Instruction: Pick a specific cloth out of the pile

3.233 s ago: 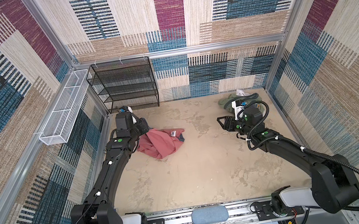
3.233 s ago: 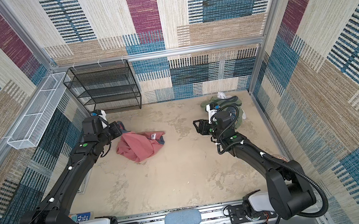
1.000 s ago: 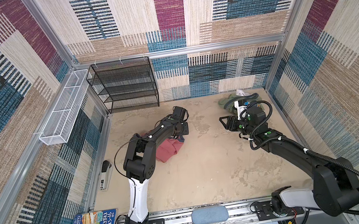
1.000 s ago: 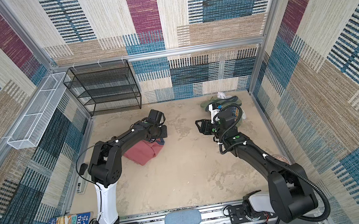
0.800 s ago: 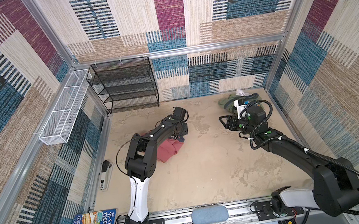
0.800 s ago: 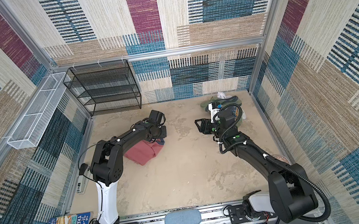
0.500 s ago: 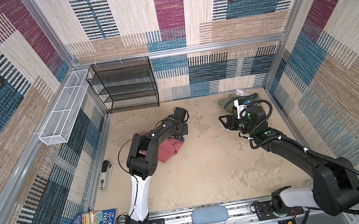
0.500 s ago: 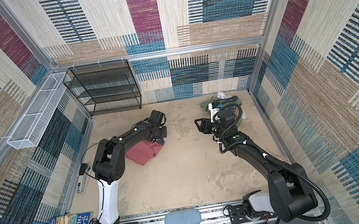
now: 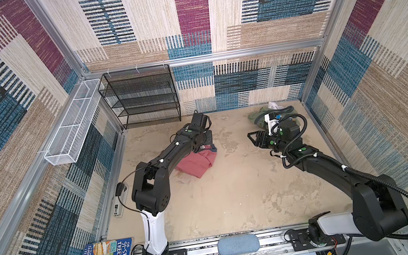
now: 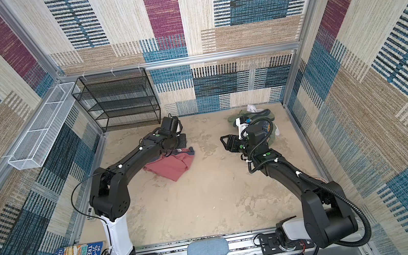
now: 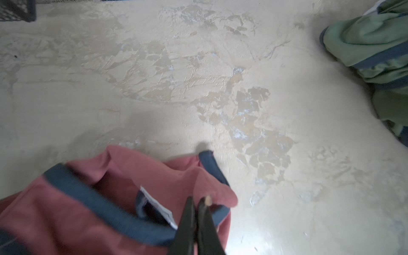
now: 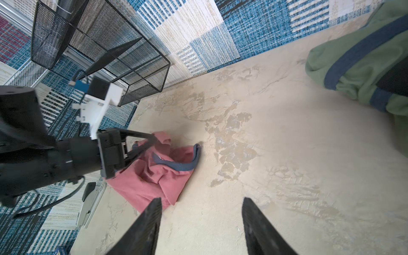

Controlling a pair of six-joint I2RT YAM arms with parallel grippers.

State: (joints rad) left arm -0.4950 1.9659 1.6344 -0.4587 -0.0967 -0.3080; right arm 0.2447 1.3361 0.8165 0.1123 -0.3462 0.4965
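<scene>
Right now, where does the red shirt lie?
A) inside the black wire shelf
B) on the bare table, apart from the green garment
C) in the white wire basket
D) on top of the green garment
B: the red shirt lies on the bare table, well apart from the green garment in the far right corner.

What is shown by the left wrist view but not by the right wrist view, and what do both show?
Only the left wrist view: the small white label, plainly seen. Only the right wrist view: the open right gripper, the patterned woven wall. Both: the faded red sleeveless shirt, the shut left gripper at it, the olive green garment with navy stripes, the beige floor.
</scene>
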